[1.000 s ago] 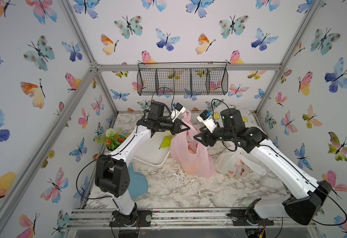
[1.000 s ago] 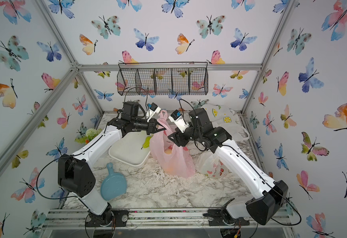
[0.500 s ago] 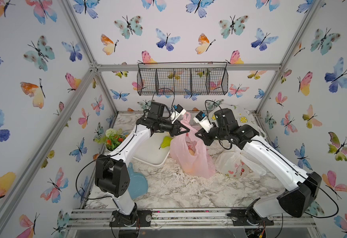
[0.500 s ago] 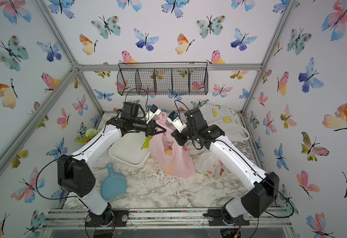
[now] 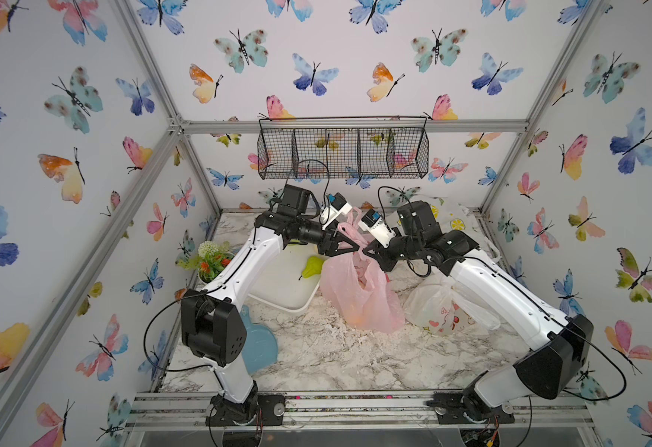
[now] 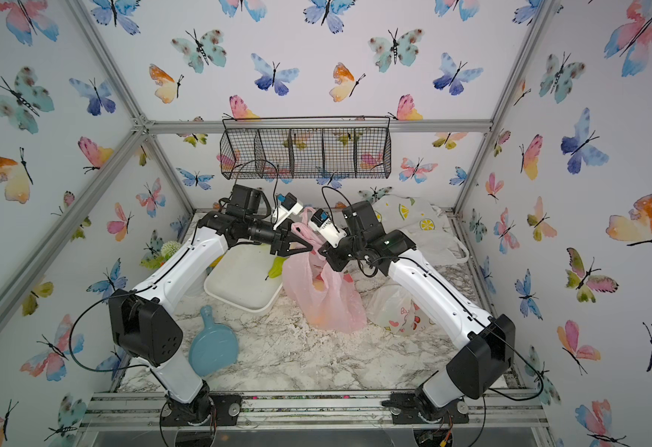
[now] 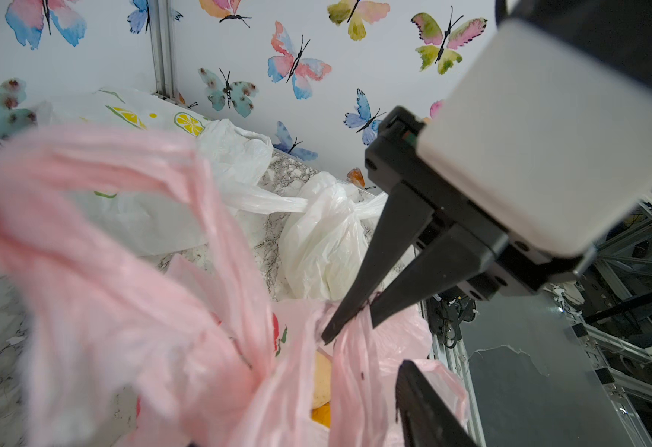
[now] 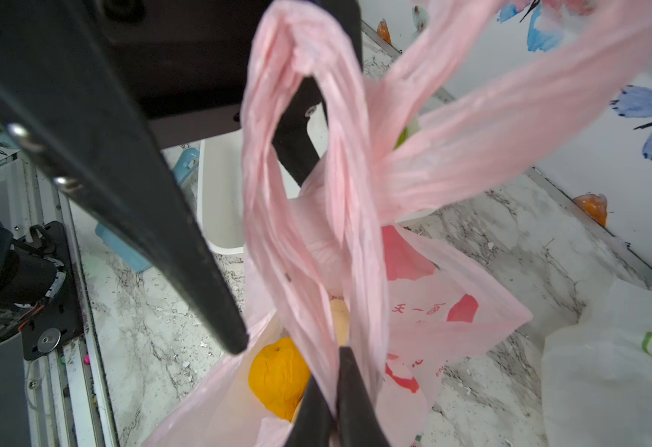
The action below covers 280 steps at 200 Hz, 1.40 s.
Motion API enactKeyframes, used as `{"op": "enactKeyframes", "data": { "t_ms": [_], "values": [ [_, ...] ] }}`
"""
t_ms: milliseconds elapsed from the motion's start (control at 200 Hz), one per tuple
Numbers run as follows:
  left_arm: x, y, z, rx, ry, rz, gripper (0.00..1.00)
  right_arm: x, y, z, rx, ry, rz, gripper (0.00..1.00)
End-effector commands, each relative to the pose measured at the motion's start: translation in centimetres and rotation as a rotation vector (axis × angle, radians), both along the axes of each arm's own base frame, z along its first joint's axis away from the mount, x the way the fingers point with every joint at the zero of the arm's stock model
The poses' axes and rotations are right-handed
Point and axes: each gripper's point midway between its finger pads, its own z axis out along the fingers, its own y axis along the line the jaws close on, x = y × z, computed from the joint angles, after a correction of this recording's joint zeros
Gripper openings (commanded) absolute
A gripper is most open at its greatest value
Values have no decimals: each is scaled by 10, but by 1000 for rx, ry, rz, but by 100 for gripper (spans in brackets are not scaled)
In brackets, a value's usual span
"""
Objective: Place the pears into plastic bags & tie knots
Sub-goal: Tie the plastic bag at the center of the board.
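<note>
The pink plastic bag [image 5: 359, 294] stands mid-table, its handles raised between my two grippers. Inside it lie an orange-yellow pear [image 8: 278, 371] and a cream pear [image 8: 339, 313]. My right gripper [image 8: 336, 387] is shut on one pink handle [image 7: 359, 348]. My left gripper [image 5: 355, 244] is open, and the other handle loop [image 8: 301, 162] hangs loosely around one of its fingers [image 8: 297, 147]. A green pear [image 5: 312, 266] lies on the white tray [image 5: 278, 290]. The bunny-print bag [image 5: 444, 309] sits to the right with a knot [image 7: 349, 211]. The lemon bag [image 5: 448, 216] lies behind it.
Potted flowers [image 5: 210, 259] stand at the left wall beside the tray. A blue flat dish [image 5: 258, 340] lies near my left arm's base. A black wire basket [image 5: 343, 153] hangs on the back wall above the grippers.
My right gripper has closed on a pink handle. My left gripper has stayed open, and the other handle hangs loosely.
</note>
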Motion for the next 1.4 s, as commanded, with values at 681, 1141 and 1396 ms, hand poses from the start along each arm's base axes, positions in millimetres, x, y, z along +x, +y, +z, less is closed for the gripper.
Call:
{"op": "enactKeyframes", "data": {
  "t_ms": [681,1141,1396],
  "values": [
    [11,-9,7,-76,45,-12,54,-13,0,-6,1,24,29,7],
    [5,-24,4,-113,77,-56,43,-13,7,-6,14,31,61,3],
    [9,-24,6,-113,62,-46,11,-12,1,-1,18,21,22,7]
  ]
}}
